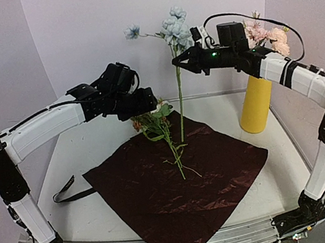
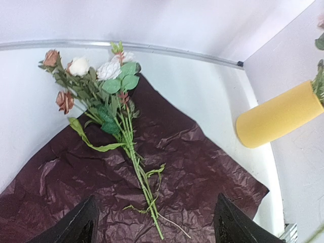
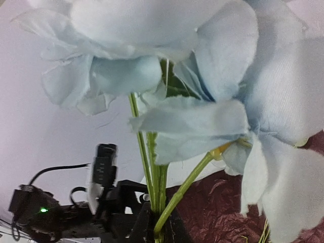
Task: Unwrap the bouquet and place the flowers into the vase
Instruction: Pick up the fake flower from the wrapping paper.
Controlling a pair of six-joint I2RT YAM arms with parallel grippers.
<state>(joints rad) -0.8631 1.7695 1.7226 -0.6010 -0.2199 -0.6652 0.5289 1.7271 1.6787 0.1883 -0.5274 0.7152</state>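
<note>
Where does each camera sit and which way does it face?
Top: above and behind the arms, looking down over the table; both arms show.
Left wrist: over the wrap, looking down at flowers and vase; open left gripper at bottom.
Right wrist: looking along the blue flower shut in the right gripper.
Shared: wrap in all three; vase in top and left wrist.

White tabletop (image 1: 88,219) — dark red wrap (image 1: 182,200) spread centre to near edge, black ribbon (image 1: 67,190) by the left edge, yellow vase (image 1: 256,105) upright far right.

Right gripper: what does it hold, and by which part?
The right gripper holds a pale blue flower by its green stem, just below the blooms.
</note>
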